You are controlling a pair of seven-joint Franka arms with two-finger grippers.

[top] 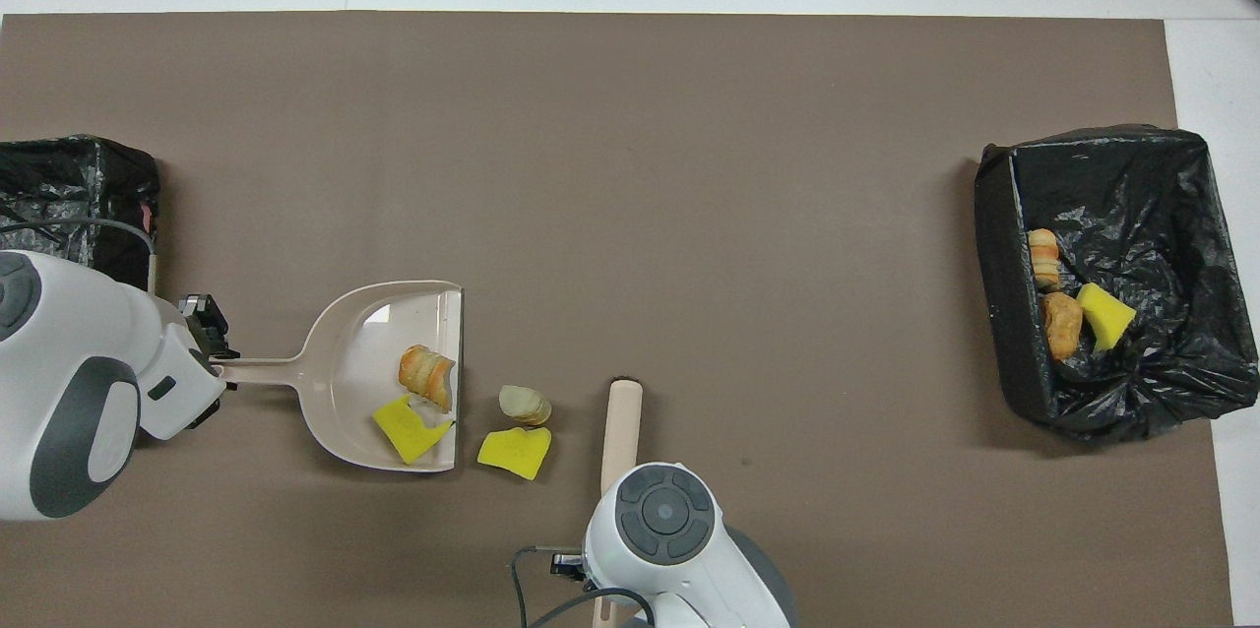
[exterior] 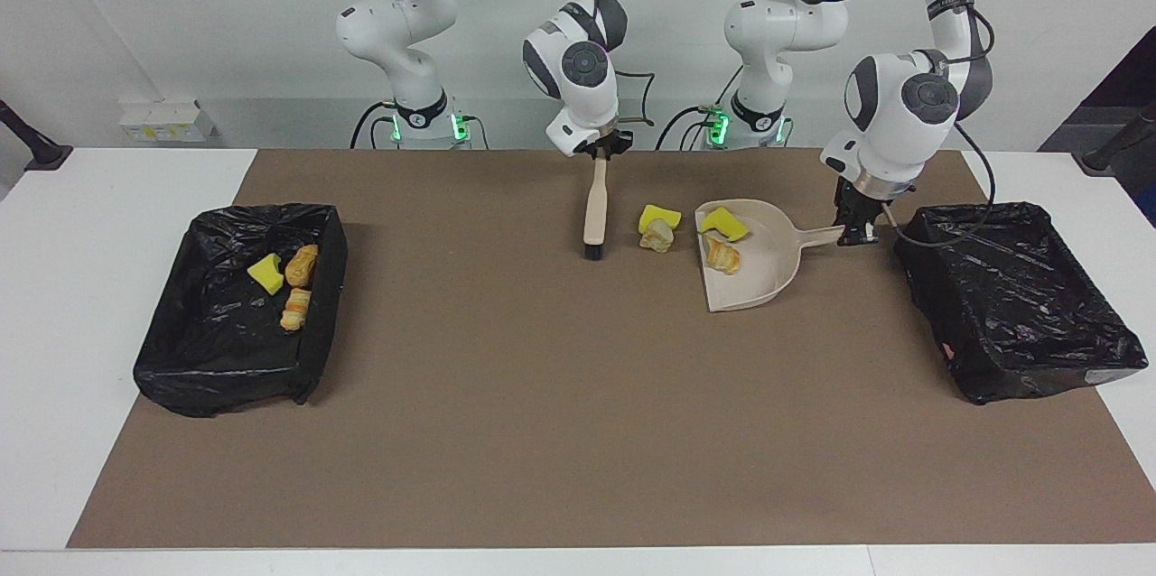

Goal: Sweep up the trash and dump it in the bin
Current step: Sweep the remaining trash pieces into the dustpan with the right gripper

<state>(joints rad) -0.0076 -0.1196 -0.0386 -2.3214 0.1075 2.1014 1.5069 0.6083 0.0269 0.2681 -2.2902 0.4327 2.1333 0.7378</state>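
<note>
My left gripper is shut on the handle of the beige dustpan, which lies on the brown mat; the pan also shows in the overhead view. In the pan lie a yellow sponge chunk and a bread lump. My right gripper is shut on the brush, whose bristles are down at the mat. Between the brush and the pan's mouth lie a yellow sponge chunk and a tan lump. Three more scraps lie in the bin at the right arm's end.
A black-lined bin stands at the right arm's end of the table. A second black-lined bin stands at the left arm's end, just beside my left gripper, with no scraps showing in it. A brown mat covers the table.
</note>
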